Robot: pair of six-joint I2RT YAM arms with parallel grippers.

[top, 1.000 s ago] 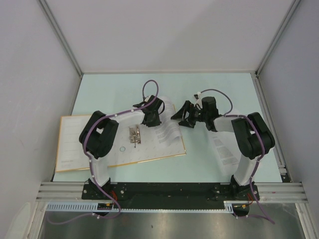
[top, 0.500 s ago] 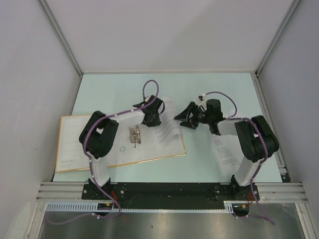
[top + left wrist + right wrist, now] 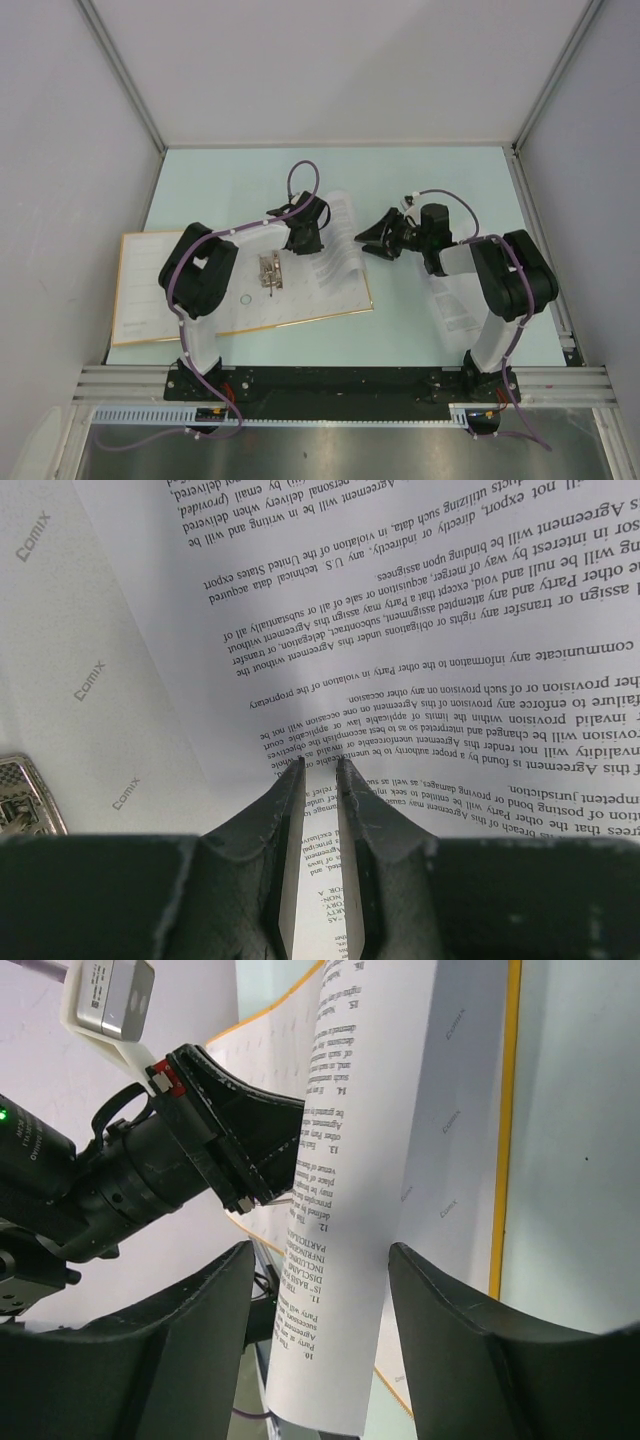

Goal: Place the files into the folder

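Observation:
The folder (image 3: 140, 290) lies open on the table, cream inside with a yellow rim (image 3: 505, 1140), and its metal ring mechanism (image 3: 270, 270) is at the middle. One sheet of the files (image 3: 335, 255) arches up over the folder's right half. My left gripper (image 3: 302, 242) is shut on that sheet's left part, and the printed page (image 3: 420, 630) runs between its jaws (image 3: 320, 765). My right gripper (image 3: 372, 240) is open at the sheet's right edge. The curled paper (image 3: 370, 1110) hangs between its jaws (image 3: 320, 1260) without being pinched.
Another printed sheet (image 3: 455, 305) lies on the pale green table under my right arm. Grey walls enclose the table on three sides. A metal rail (image 3: 340, 385) holding both arm bases runs along the near edge.
The right gripper's jaws have narrowed around the raised sheet, and its wrist has drawn slightly to the right. The sheet arches a little higher. The left gripper has held still.

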